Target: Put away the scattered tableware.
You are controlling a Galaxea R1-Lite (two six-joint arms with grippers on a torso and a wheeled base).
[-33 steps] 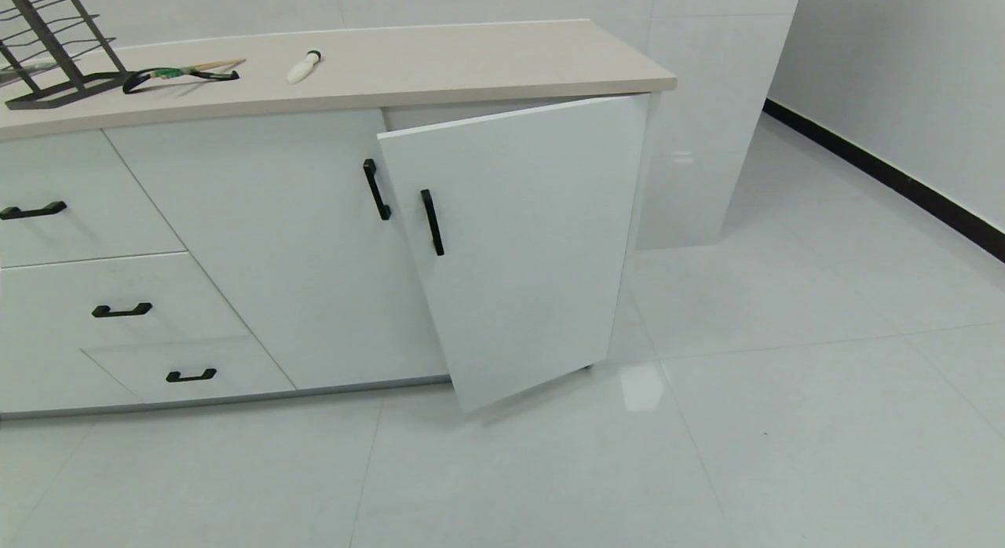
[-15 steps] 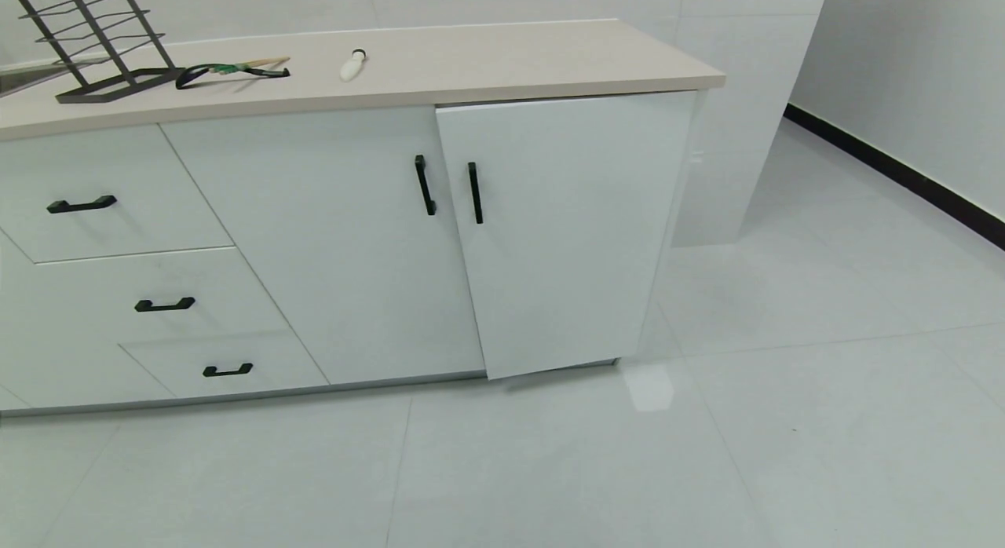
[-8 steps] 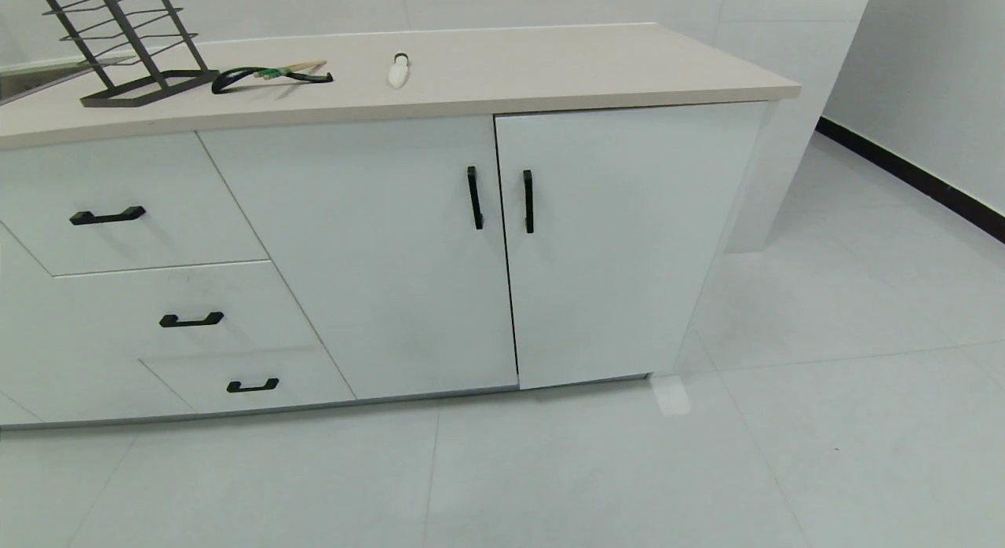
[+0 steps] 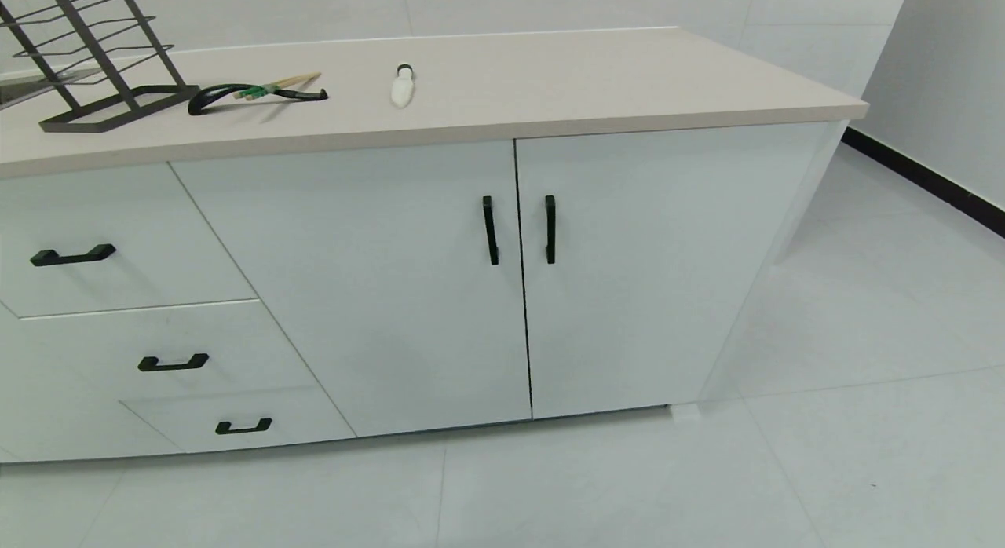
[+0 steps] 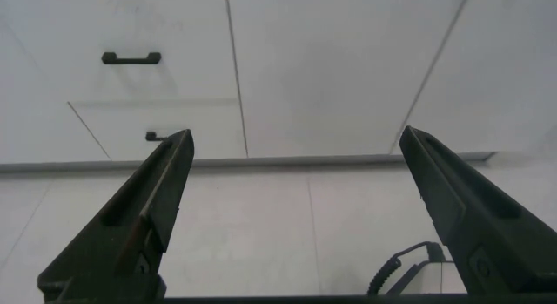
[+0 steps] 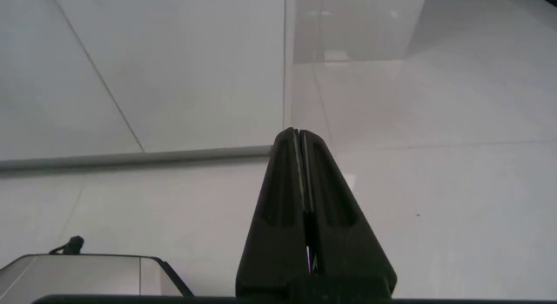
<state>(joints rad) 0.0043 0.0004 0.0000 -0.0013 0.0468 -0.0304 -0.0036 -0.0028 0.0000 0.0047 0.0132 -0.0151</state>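
Chopsticks and a black utensil lie bunched together on the bench, up around 11 o'clock. There's a small white piece at their 3 o'clock and a wire rack at their 9. Left jaws gape wide, holding nothing. Right jaws are pressed closed, empty too.

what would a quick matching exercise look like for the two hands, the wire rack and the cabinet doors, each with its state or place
Things:
1. left hand
2. right hand
3. wire rack
4. cabinet doors

States or places:
a. standing at the left end of the countertop
b. closed flush, handles side by side
c. fingers wide apart, empty
d. fingers pressed together, empty

Pairs: 1-c, 2-d, 3-a, 4-b
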